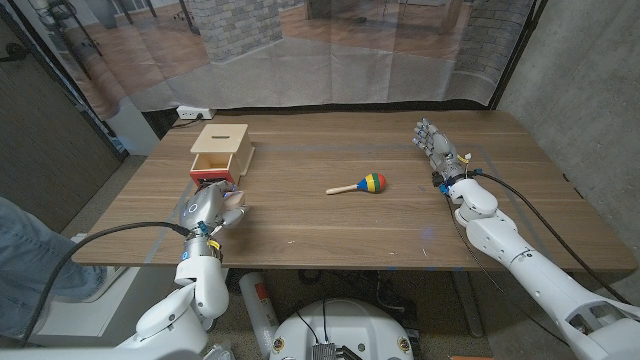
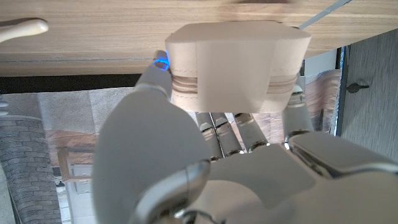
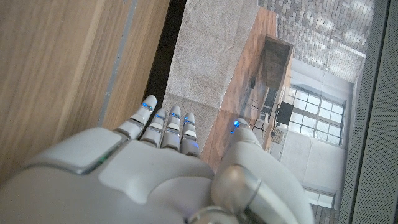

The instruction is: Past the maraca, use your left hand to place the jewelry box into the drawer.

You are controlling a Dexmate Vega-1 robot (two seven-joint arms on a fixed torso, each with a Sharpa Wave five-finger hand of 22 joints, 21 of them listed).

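Note:
My left hand grips a beige zippered jewelry box just above the table's near left part; in the head view the jewelry box shows as a pale edge at the fingers. Right behind the hand stands a light wooden drawer unit with a slot in its top, and its red drawer is pulled out toward me. The maraca, striped in bright colours with a pale handle, lies mid-table to the right of the hand. At the table's far right my right hand holds nothing, fingers straight.
The table's left edge runs close beside the drawer unit. A white power strip lies past the table's back left corner. A person's denim-clad leg shows at the left edge of the head view.

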